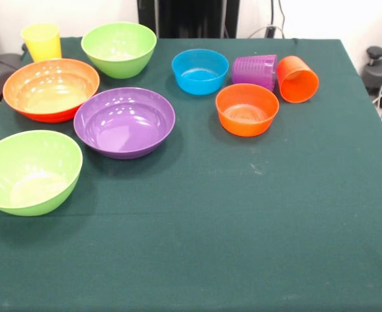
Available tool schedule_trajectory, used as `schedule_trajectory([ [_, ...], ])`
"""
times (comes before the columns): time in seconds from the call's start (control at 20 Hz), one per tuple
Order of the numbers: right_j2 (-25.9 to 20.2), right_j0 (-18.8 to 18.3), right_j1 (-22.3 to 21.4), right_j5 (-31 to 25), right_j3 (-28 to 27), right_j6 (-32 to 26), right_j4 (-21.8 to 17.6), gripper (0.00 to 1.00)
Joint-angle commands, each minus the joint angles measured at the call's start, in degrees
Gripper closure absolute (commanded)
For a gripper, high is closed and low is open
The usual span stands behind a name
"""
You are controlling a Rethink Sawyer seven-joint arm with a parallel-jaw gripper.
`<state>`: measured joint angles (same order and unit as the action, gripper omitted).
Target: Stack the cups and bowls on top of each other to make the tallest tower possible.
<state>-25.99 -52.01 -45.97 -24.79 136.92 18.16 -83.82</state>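
Nearest the camera, at the left: a lime green bowl [29,171], upright, its left side cut off by the picture's edge. The green tablecloth [243,227] in front of it is bare and runs off the bottom edge.

Next back: a purple bowl [124,121], upright, touching or just beside a large orange bowl [51,89] to its left; I cannot tell which.

Mid-right: a small orange bowl [246,109], upright, something pale inside that is hard to make out.

Behind it: a small blue bowl [200,71]; a ribbed purple cup [255,70] on its side, its mouth hidden from view; an orange cup [298,78] tipped over, mouth toward the camera, just beside the purple one.

Farthest back, left: a second lime green bowl [119,49] and a yellow cup [41,41], upright.

My gripper does not show in this view, so its state goes unrecorded; only my dark pedestal [187,18] appears, cut off at the top.
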Motion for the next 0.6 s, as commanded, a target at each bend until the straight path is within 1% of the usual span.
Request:
schedule_trajectory([
  [0.05,-0.6,-4.5,4.2,3.7,-1.3,-4.7,-5.5,0.0],
  [0.2,-1.0,-6.4,5.0,3.7,-1.1,-6.6,-6.2,0.0],
  [0.25,-0.6,-6.3,5.2,3.9,-1.0,-5.7,-7.4,0.0],
  [0.35,-0.8,-7.1,5.7,3.5,-1.2,-6.8,-7.4,0.0],
  [0.45,-0.9,-7.1,6.1,3.4,-1.2,-6.7,-8.0,0.0],
  [0.5,-0.8,-6.6,6.3,3.3,-1.3,-5.9,-8.6,0.0],
  [0.55,-0.6,-5.5,6.3,3.5,-0.8,-3.5,-10.1,0.0],
  [0.6,-0.6,-4.8,6.4,3.5,-0.7,-2.2,-10.7,0.0],
])
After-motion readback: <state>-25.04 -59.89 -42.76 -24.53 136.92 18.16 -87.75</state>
